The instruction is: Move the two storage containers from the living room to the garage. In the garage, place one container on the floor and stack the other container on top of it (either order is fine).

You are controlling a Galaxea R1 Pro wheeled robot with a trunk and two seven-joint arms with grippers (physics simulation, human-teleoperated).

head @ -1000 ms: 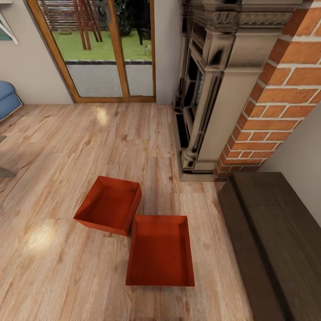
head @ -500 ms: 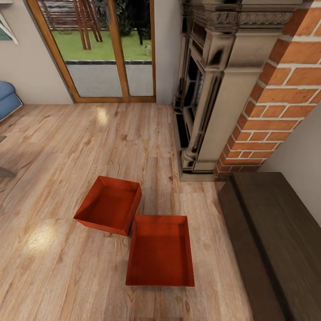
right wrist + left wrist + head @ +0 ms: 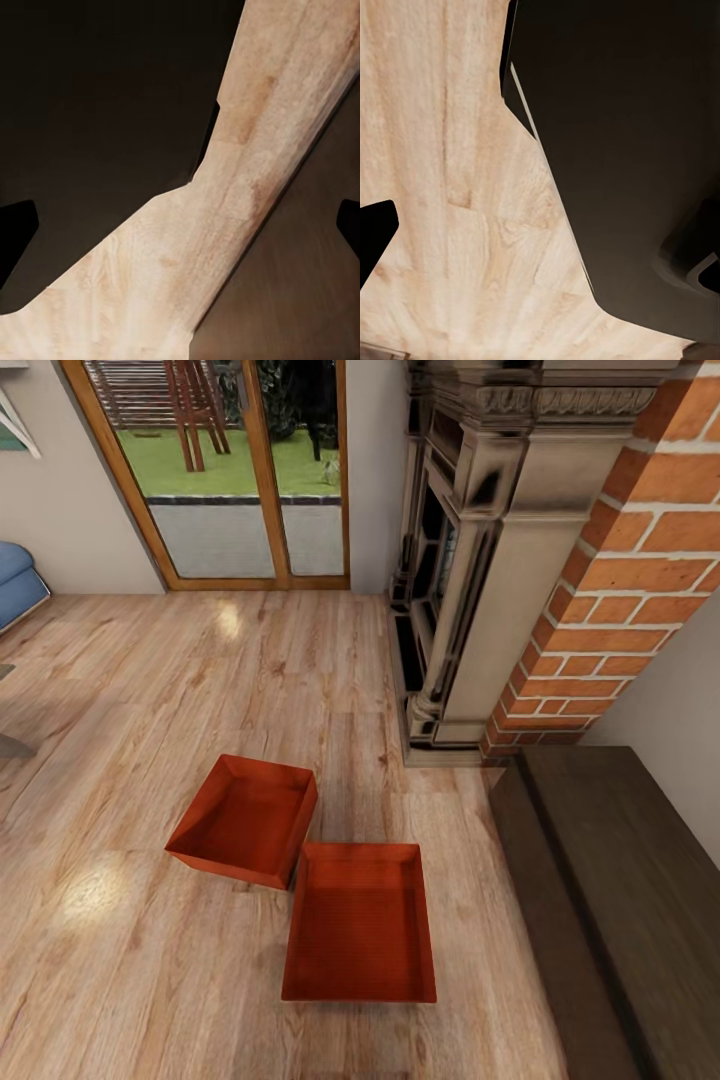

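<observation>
Both shallow red-orange rectangular lidless storage containers sit on the light wood-plank living room floor (image 3: 150,960), the nearer container (image 3: 360,925) corner-touching the farther, tilted-looking container (image 3: 245,820), with a brick fireplace (image 3: 620,580) and a dark wooden bench (image 3: 620,900) to the right. Step in hand looks like the approach before the first pickup, nothing grasped yet; both end effectors are open. Next move likely calls for lowering both arms to the nearer container's rims.
</observation>
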